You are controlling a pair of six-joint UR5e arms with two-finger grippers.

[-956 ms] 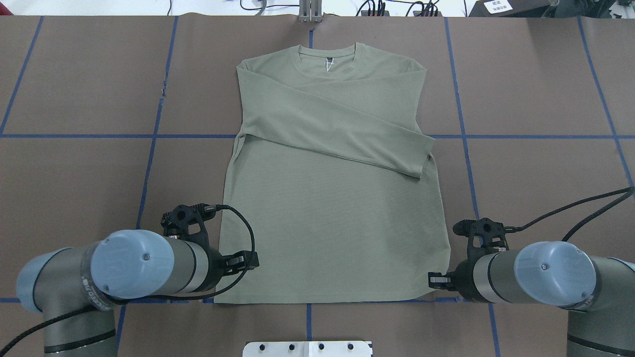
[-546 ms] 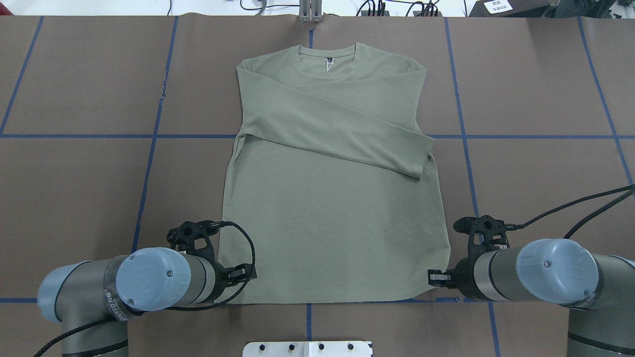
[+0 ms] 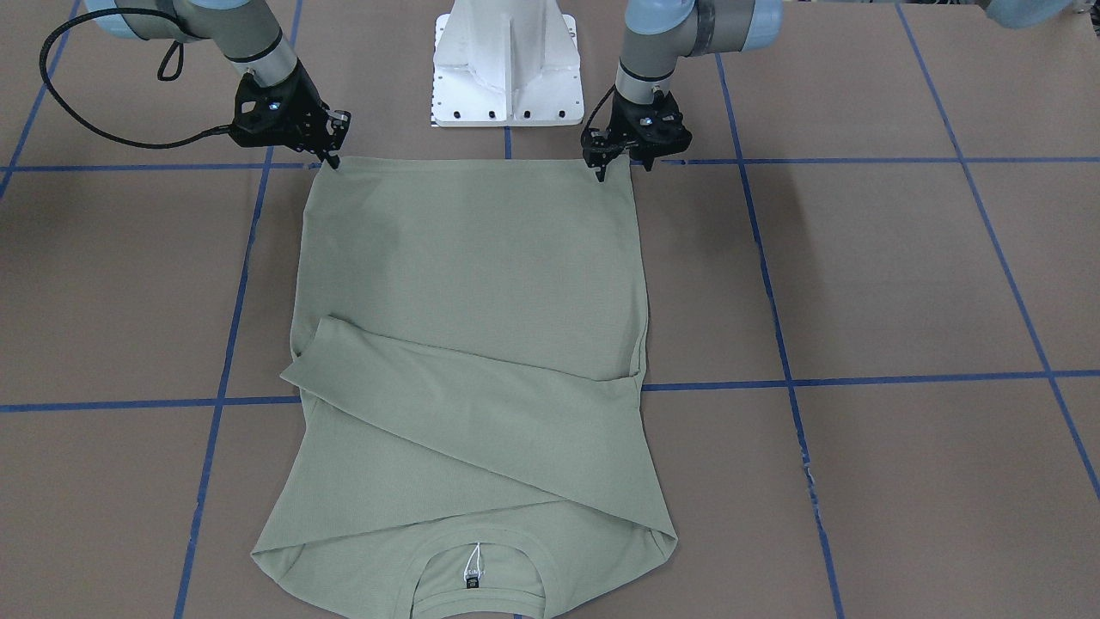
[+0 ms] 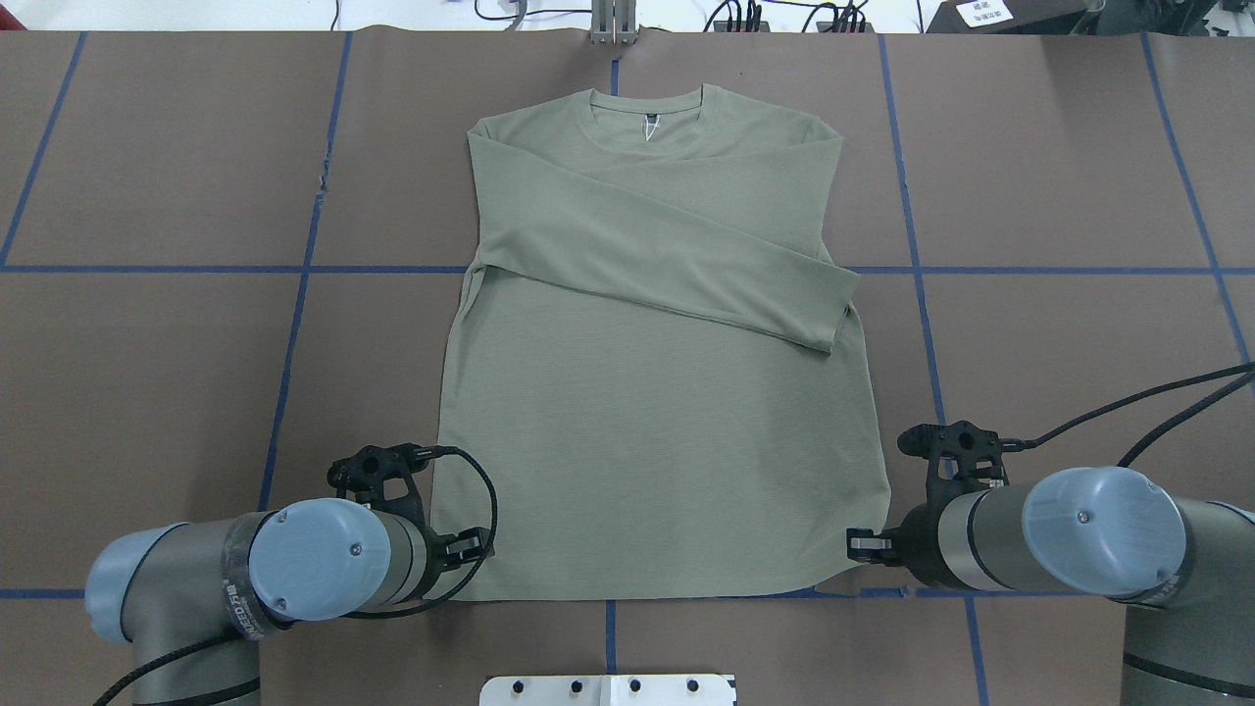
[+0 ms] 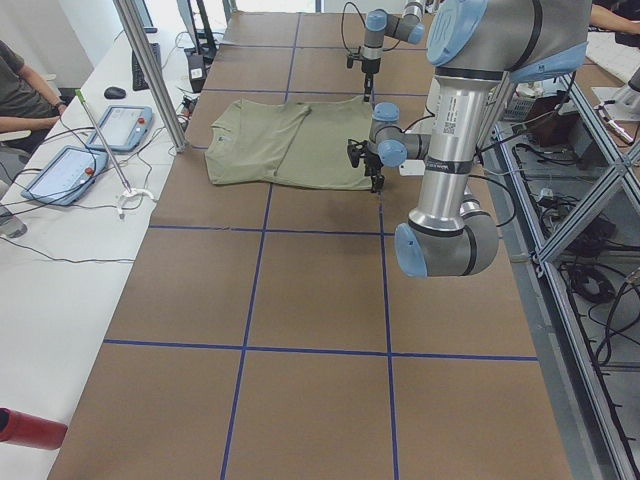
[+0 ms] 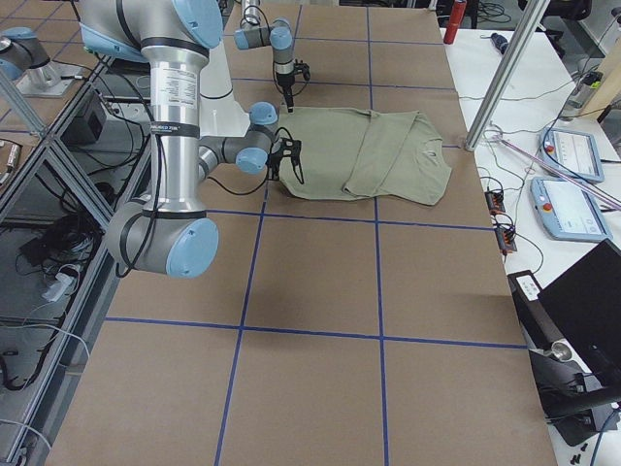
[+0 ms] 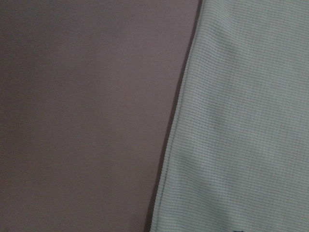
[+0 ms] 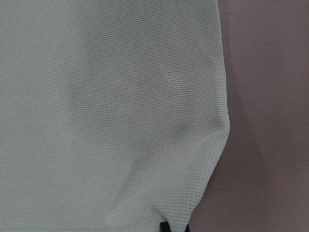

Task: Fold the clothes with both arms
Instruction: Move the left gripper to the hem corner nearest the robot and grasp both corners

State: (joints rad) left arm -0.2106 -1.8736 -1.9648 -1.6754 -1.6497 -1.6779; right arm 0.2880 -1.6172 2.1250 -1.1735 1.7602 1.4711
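The sage-green shirt (image 4: 647, 441) lies flat on the table, collar at the far side, both sleeves folded across the chest. It also shows in the front view (image 3: 473, 258). My left gripper (image 3: 622, 170) stands over the near hem corner on my left; its fingers stand apart, so it looks open. The left wrist view shows the shirt's side edge (image 7: 241, 121) and bare table. My right gripper (image 3: 331, 159) is at the near hem corner on my right. The fabric (image 8: 106, 106) puckers there, and the fingers look shut on it.
The brown table cover (image 4: 1059, 324) carries blue tape lines. The white pedestal base (image 3: 507, 60) stands just behind the near hem. Cables run from both wrists. At the far end, tablets (image 5: 120, 125) lie on a white side table.
My left arm has drawn back toward the robot and slightly inward, along the shirt's side to the near hem corner. The right arm has barely moved. The shirt lies as before.
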